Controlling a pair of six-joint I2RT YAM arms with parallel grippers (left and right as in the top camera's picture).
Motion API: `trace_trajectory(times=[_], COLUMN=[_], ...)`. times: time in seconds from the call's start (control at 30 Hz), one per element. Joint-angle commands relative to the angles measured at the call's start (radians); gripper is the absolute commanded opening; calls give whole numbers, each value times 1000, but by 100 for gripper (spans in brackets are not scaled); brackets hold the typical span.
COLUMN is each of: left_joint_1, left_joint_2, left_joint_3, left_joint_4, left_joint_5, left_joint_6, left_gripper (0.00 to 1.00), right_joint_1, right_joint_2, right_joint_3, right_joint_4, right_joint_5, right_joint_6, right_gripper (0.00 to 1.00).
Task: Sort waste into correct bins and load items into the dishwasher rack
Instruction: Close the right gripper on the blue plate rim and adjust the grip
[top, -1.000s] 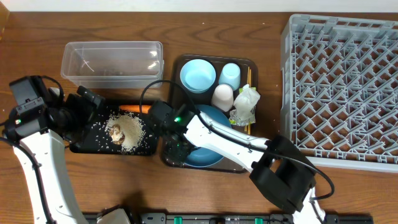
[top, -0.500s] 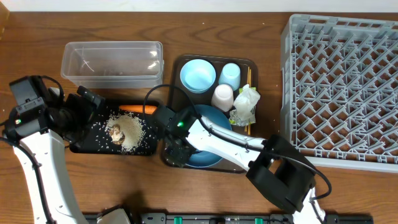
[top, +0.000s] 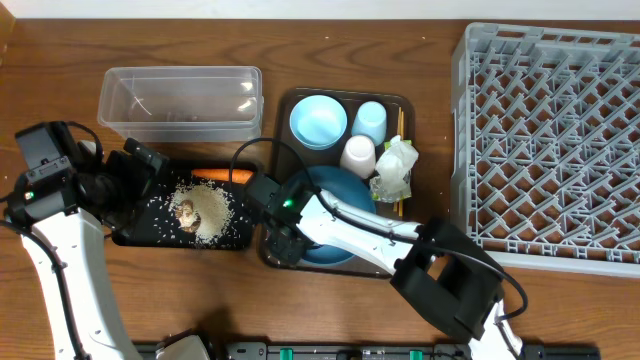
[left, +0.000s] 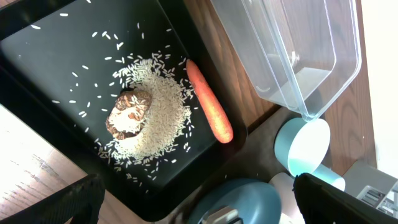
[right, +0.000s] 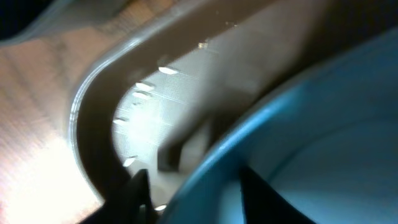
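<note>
The large dark blue bowl (top: 340, 205) lies in the brown serving tray (top: 285, 105). My right gripper (top: 280, 243) straddles the bowl's near-left rim (right: 298, 124) with one finger outside and one inside, and is closing on it. My left gripper (top: 135, 190) is open and empty above the black tray (top: 135, 232), which holds rice (left: 158, 109), a brown lump (left: 129, 113) and the carrot (left: 209, 109). The serving tray also holds the pale blue bowl (top: 318, 120), pale blue cup (top: 371, 122), white cup (top: 358, 155), wrapper (top: 397, 168) and chopsticks (top: 400, 120).
The clear tub (top: 180, 95) stands behind the black tray, empty. The grey dishwasher rack (top: 555, 140) fills the right side. My right arm stretches from the front edge across the serving tray. Bare wood lies at the front left.
My right gripper has come down a little and is closing on the dark blue bowl's rim. The left arm has not moved.
</note>
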Motion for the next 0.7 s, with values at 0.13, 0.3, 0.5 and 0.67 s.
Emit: trace_trajectory(times=[0.13,0.3,0.5,0.67], left_joint_1=[5,5,5,5], left_joint_2=[0,0,0,0], left_joint_3=[10,10,10,10], left_joint_4=[-2,-2,-2,-2], left_joint_5=[6,6,6,6], left_joint_6=[13,13,13,13], left_gripper=[98,98,98,98], right_joint_1=[12,24,24,22], right_joint_2=[27,27,27,20], right_joint_3=[-6,-4,42,132], right_joint_4=[5,14,-22,-109], right_joint_5=[35,33,-8,-55], right_joint_6=[36,54,67,75], right_gripper=[20,9,1,1])
